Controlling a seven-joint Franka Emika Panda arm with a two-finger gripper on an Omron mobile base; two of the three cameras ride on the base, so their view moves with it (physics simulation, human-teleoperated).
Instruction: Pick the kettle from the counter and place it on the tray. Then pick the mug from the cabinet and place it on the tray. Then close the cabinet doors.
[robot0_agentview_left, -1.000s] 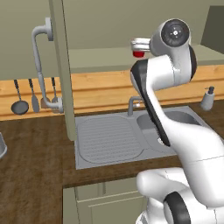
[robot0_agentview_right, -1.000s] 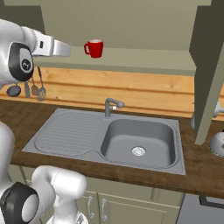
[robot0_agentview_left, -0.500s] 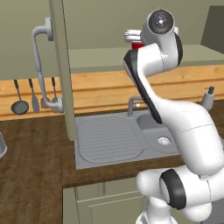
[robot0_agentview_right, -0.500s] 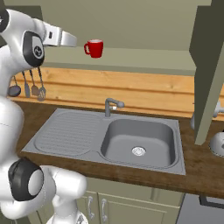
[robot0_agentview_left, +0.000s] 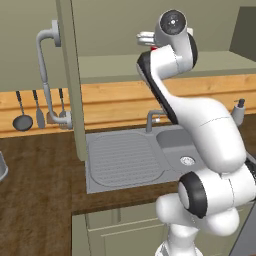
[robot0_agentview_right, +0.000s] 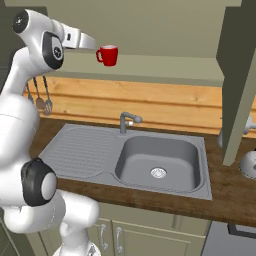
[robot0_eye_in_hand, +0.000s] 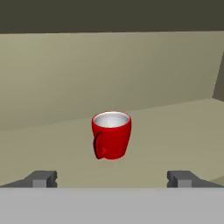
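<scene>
1. Mug (robot0_eye_in_hand: 111, 135): bright red, white inside.
2. Cabinet (robot0_eye_in_hand: 109, 70): olive grey-green, paler shelf.
3. Counter (robot0_agentview_right: 227, 192): dark brown wood grain.
4. Sink (robot0_agentview_right: 157, 160): plain grey.
5. Backsplash (robot0_agentview_right: 165, 102): light orange wood.
6. Kettle (robot0_agentview_right: 248, 165): silvery-white.

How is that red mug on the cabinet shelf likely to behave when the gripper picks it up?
The mug looks rigid and glossy, so it may slip a little in the open gripper. It stands upright on a flat base, so it probably won't roll, though a high push could tip it. Its side handle may make it turn slightly if squeezed unevenly.
</scene>
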